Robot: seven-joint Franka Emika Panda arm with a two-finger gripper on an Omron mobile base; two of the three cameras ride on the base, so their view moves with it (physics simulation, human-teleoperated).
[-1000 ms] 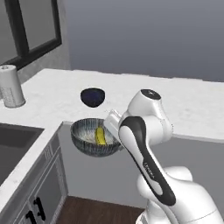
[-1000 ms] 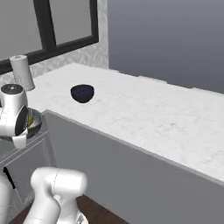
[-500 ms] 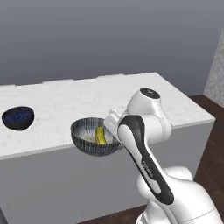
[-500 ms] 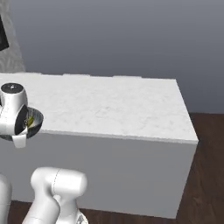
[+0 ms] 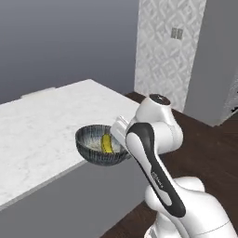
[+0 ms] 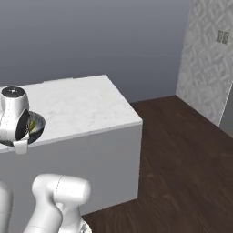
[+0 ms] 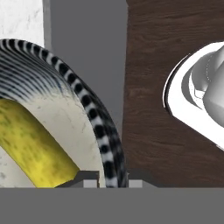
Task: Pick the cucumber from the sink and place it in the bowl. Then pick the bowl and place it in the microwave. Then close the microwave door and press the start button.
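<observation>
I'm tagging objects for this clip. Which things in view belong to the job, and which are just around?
Job things:
- bowl, rim clamped in the gripper
- cucumber, lying inside the bowl

Just around:
- white marble counter
- dark wood floor
- patterned wall panel

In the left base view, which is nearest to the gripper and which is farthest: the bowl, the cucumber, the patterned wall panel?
1. The bowl: its rim sits in the gripper, over the counter edge.
2. The cucumber: inside the bowl, just left of the gripper.
3. The patterned wall panel: far behind, upper right.
</observation>
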